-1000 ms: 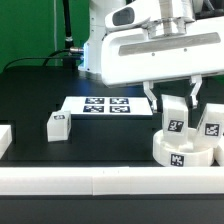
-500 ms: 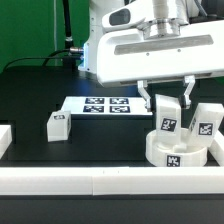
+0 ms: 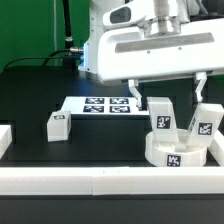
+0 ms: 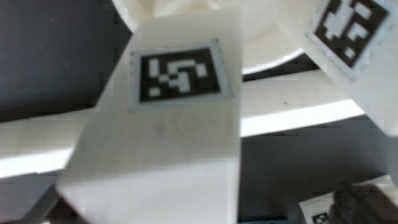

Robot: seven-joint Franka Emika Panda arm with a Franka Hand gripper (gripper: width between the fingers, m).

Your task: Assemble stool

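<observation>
The round white seat [image 3: 176, 153] lies near the front rail at the exterior view's right, with a tag on its side. Two white tagged legs stand in it: one [image 3: 160, 119] between my fingers, another [image 3: 207, 125] to its right, leaning a little. My gripper [image 3: 168, 94] is open above the first leg, with one finger still against it and the other clear of it. The wrist view is filled by this leg [image 4: 178, 110], with the seat [image 4: 267, 55] behind it and the second leg [image 4: 349, 30] at the edge. A third leg [image 3: 57, 126] lies loose on the table.
The marker board [image 3: 98, 104] lies flat behind the loose leg. A long white rail [image 3: 90, 181] runs along the front edge. A short white piece [image 3: 4, 139] sits at the far left. The robot's white body [image 3: 150, 50] hangs over the seat.
My fingers were close around the leg and have spread apart, letting it go. The seat with its legs has shifted slightly toward the exterior view's left.
</observation>
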